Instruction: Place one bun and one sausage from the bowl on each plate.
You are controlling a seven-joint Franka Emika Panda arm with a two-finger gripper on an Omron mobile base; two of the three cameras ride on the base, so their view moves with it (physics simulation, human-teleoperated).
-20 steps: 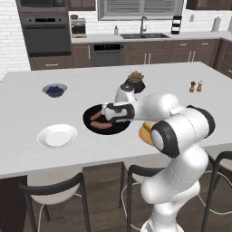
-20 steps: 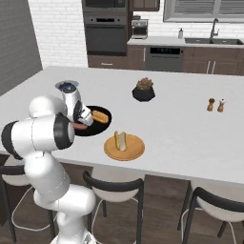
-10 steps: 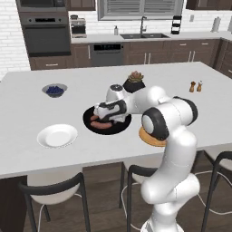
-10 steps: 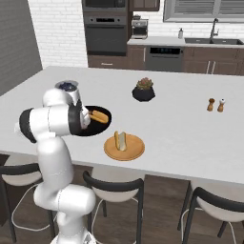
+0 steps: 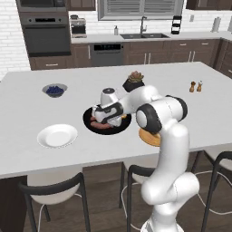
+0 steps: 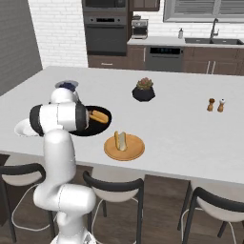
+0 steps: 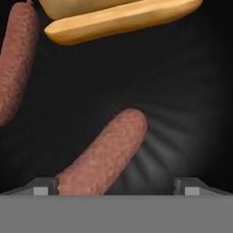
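Observation:
The black bowl [image 5: 121, 128] sits mid-counter and holds two sausages and a bun [image 6: 99, 116]. My gripper [image 5: 100, 118] hangs low inside the bowl, open. In the hand view its fingertips [image 7: 45, 186] stand wide apart on either side of one sausage [image 7: 107, 152], not closed on it. A second sausage [image 7: 16, 59] lies to the left and the bun [image 7: 118, 18] lies across the top. The white plate [image 5: 57, 135] is bare, left of the bowl. The tan plate [image 6: 136, 150] carries a bun [image 6: 121, 140].
A small grey bowl of blueberries [image 5: 55, 90] stands at the back left. A dark pot with a plant [image 6: 144, 89] is behind the bowl. Salt and pepper shakers [image 6: 216, 105] stand far right. Stools line the counter's near edge.
The hand has shifted a little left and down into the bowl, and the arm's elbow has swung round above the tan plate. The jaws have stayed open.

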